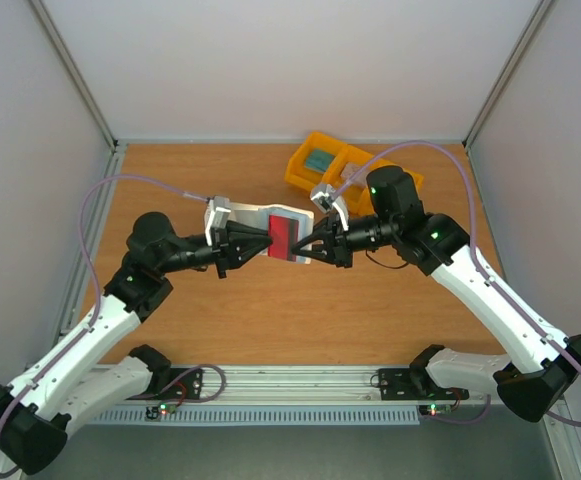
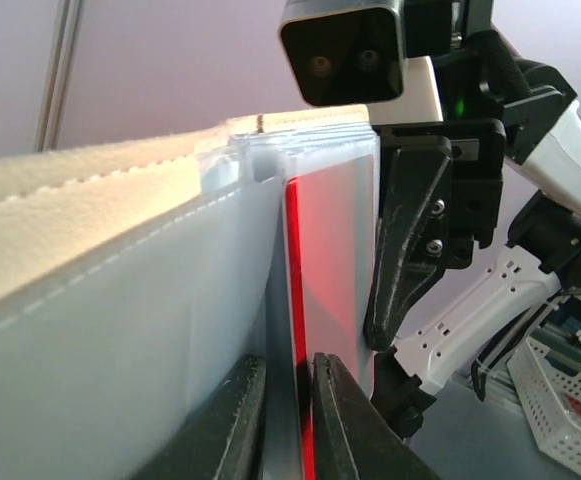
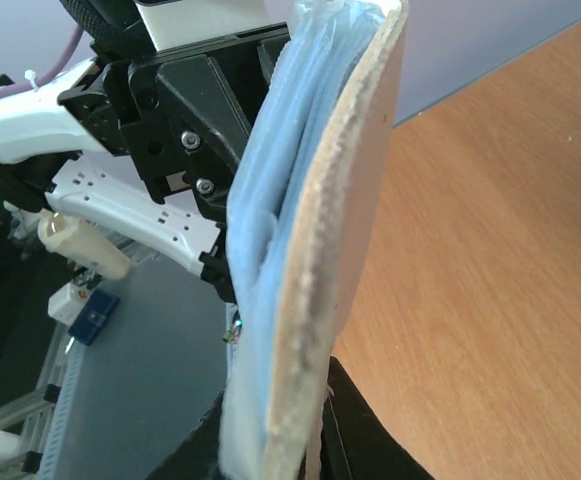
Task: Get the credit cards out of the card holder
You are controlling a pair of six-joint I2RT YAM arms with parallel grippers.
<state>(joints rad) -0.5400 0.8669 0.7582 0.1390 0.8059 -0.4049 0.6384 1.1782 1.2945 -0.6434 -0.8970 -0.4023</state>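
Left end effector (image 1: 262, 243) closing at card holder (image 1: 295, 218), red card (image 1: 284, 238) sitting in its pocket. Holder held open above tabletop (image 1: 270, 310). Right end effector (image 1: 308, 246) clamped on holder's opposite edge. Yellow bin (image 1: 303, 172) behind.

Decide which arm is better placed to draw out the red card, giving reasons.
Probably left: the left tool straddles the edge of the red card, while the right tool clamps the card holder, bracing it.

Left arm (image 1: 90, 335), right arm (image 1: 490, 295): white shells, black joints, green LEDs (image 1: 373, 189), lilac cable (image 1: 88, 210) each. Left end effector (image 1: 268, 243), right end effector (image 1: 303, 247): black, silver screws (image 3: 192, 143).
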